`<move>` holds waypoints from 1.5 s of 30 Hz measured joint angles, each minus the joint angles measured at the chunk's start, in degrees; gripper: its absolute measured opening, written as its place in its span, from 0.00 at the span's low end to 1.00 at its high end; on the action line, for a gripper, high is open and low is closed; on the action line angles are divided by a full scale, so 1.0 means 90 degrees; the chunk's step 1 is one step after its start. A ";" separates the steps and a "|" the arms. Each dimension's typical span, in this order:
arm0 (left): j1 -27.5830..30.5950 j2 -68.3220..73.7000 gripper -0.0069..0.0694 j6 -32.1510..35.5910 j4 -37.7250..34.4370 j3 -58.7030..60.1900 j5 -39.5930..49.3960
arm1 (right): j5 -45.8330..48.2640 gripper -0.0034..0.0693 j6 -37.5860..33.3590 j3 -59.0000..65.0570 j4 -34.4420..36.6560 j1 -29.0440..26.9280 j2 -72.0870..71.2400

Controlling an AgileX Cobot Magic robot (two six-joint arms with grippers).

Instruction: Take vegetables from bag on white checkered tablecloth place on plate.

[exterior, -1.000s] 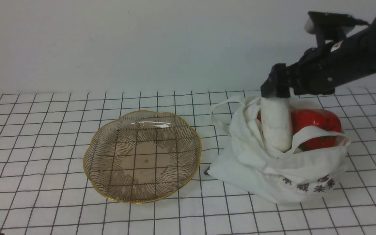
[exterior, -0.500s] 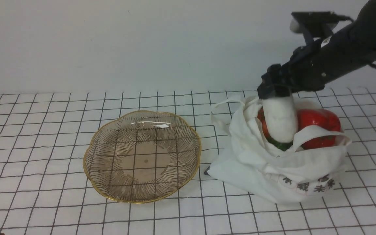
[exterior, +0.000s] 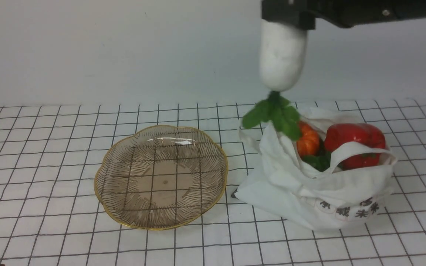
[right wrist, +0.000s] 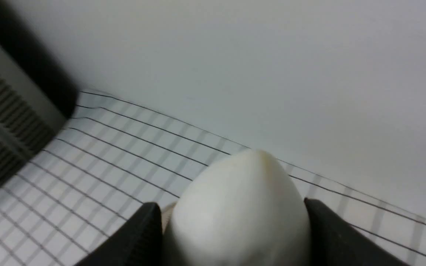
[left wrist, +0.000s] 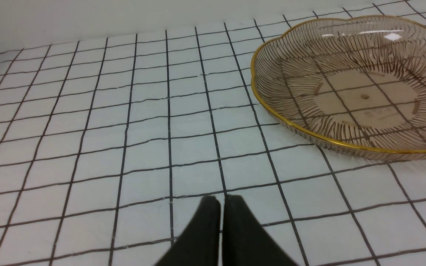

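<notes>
White checkered tablecloth (exterior: 50,147) covers the counter in front of a plain pale wall. On it the plate (exterior: 161,181) lies flat and bare, with the bag (exterior: 309,195) slumped just beside it on the robot's right.

The right tool (exterior: 284,20) sits high at the top of the front view, pinching the radish (exterior: 282,55) by its upper end. In the right wrist view the dark fingers (right wrist: 135,236) press on either side of the white body. The grip is taken at the blunt, firm end, probably because the soft leaves (exterior: 274,114) would give no hold.

The radish hangs in the air above the bag's plate-side edge. Its long axis is close to upright, with the root end up in the tool and the leaves pointing down. The leaf tips overlap the bag's rim in the front view, and it is hard to say whether they touch the cloth or hang clear in front of it.

The pumpkin (exterior: 307,142) and the red pepper (exterior: 353,144) sit in the bag's open mouth, the pepper under a loop handle.

The left tool (left wrist: 221,207) has its fingers pressed together on nothing. It hovers low over bare cloth near the plate, apparently parked clear of the carrying path.

The next step is judged to be a sideways carry toward the plate, followed by lowering the radish so it lies down rather than stands.
</notes>
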 joint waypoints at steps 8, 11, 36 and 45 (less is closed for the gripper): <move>0.0000 0.0000 0.08 0.0000 0.0000 0.0000 0.0000 | -0.1419 0.64 -0.1297 0.0000 0.1249 0.1399 0.1290; 0.0000 0.0000 0.08 0.0000 0.0000 0.0000 0.0000 | -0.1613 0.64 -0.1407 0.0000 0.1341 0.1635 0.1843; 0.0000 0.0000 0.08 0.0000 0.0000 0.0000 0.0000 | -0.1730 0.85 -0.1358 0.0000 0.1046 0.1792 0.2566; 0.0000 0.0000 0.08 0.0000 0.0000 0.0000 0.0000 | 0.0704 0.16 0.1892 0.0000 -0.2488 0.0769 -0.0023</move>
